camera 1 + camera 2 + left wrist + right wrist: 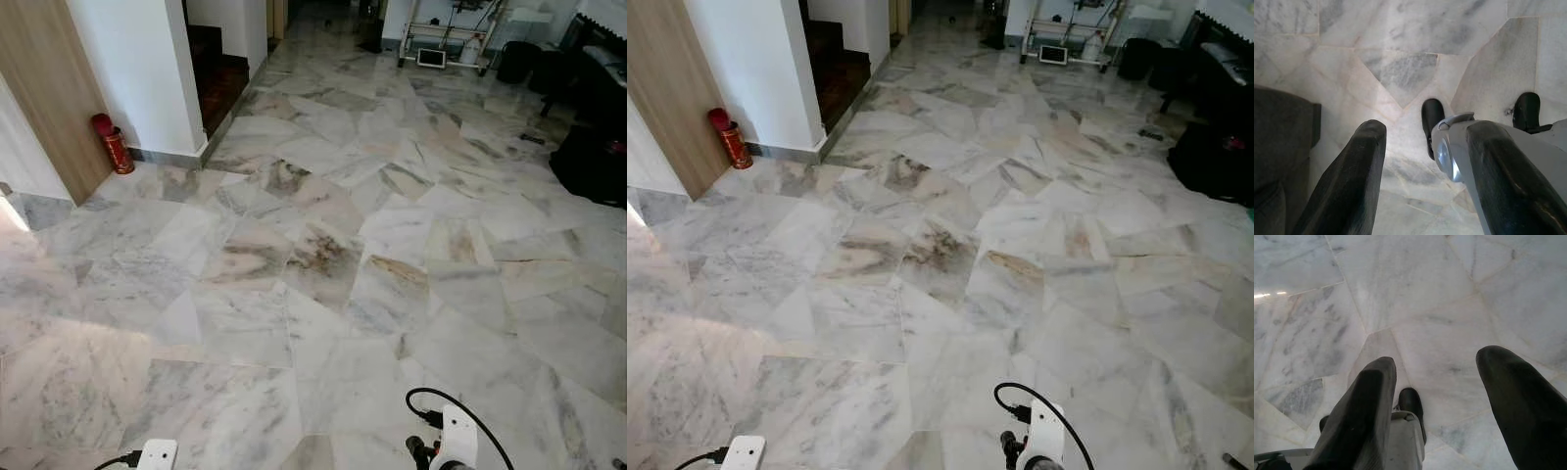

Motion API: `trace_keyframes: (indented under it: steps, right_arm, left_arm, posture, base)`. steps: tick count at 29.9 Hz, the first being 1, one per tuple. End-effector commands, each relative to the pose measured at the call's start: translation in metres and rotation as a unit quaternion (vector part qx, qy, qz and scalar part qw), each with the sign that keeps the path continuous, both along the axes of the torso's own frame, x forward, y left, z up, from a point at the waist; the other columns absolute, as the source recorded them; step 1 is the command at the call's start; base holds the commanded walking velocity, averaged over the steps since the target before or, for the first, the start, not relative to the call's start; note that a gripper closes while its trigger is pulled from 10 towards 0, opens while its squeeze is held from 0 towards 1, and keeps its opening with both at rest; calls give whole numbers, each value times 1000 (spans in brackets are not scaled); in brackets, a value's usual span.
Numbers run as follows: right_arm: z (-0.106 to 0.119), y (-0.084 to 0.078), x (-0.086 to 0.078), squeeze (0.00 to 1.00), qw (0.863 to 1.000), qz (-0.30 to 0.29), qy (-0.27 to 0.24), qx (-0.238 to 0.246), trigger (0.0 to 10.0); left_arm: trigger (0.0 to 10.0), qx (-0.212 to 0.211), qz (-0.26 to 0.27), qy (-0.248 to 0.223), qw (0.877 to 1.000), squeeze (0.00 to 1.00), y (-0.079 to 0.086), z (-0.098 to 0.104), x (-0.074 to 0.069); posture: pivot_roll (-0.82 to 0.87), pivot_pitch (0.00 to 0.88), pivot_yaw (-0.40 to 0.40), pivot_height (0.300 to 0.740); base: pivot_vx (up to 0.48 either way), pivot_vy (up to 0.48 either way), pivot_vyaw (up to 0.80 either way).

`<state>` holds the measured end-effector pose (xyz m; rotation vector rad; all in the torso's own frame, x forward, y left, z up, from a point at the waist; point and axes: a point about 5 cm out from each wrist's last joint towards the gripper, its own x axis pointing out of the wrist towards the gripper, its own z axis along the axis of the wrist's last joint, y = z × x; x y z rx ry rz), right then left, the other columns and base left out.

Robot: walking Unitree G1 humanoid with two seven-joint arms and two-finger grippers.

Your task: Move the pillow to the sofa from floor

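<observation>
My left gripper hangs low over the marble floor. It is open, and between its black fingers I see only floor and my own silver leg and black feet. My right gripper is also open above bare marble, nothing between its fingers. The white wrists of my left arm and right arm sit at the bottom edge of the left eye view. A dark grey, cloth-like object lies close beside the left gripper in the left wrist view; I cannot tell what it is.
A red fire extinguisher stands at the foot of a white wall next to a wooden panel. Dark steps lie behind. Black furniture lines the right side, and a white cart stands far back.
</observation>
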<state>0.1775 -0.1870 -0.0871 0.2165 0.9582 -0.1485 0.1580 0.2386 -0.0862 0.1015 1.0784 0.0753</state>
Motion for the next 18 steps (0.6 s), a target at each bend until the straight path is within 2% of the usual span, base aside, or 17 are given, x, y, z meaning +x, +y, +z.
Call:
trace_keyframes:
  steps: [1, 3, 6, 7, 8, 10, 12, 15, 18]
  right_arm:
    - [-2, -1, -4, 0, 1000, -9, 6, 6, 10000]
    - [-2, -1, -4, 0, 1000, -10, 5, 8, 10000]
    - [-4, -2, -10, 0, 1000, -9, 5, 12, 10000]
    - [-7, -4, -18, 0, 1000, -16, 11, 13, 10000]
    - [-7, -3, -19, 0, 1000, -19, 13, 14, 10000]
    - [-8, -1, -21, 0, 1000, -21, 17, 16, 10000]
    - [-11, 2, -27, 0, 1000, -12, 23, 14, 10000]
    - [-13, 5, -33, 0, 1000, -5, 26, 17, 10000]
    - [-16, 7, -41, 0, 999, 39, 36, 7, 10000]
  left_arm:
    - [10000, 6, -11, 10, 1000, 0, 0, -1, -3]
    - [10000, 7, -13, 7, 1000, 0, -1, -1, -2]
    - [10000, 8, -2, -17, 1000, 0, 2, 4, 8]
    - [10000, 21, 0, -33, 999, 0, 8, 9, 16]
    - [10000, 25, -2, -35, 999, 0, 10, 11, 17]
    - [10000, 27, -5, -30, 999, 0, 10, 9, 14]
    - [10000, 18, -22, -19, 999, 0, -3, 0, -1]
    - [10000, 19, -24, -29, 999, 0, -5, 1, 3]
    - [10000, 11, -17, -44, 999, 0, -9, 4, 13]
  posture:
    - [15, 0, -67, 740]
    - [17, 0, -65, 740]
    - [23, 0, -40, 740]
    - [16, 0, -26, 740]
    - [16, 0, -26, 740]
    - [5, 0, -12, 740]
    - [-33, 0, 7, 740]
    - [-49, 0, 11, 740]
    - [-41, 0, -1, 740]
  base:
    - [0, 0, 0]
    - [0, 0, 0]
    - [0, 0, 0]
    - [0, 0, 0]
    - [0, 0, 0]
    - [0, 0, 0]
    - [0, 0, 0]
    - [0, 0, 0]
    - [0, 0, 0]
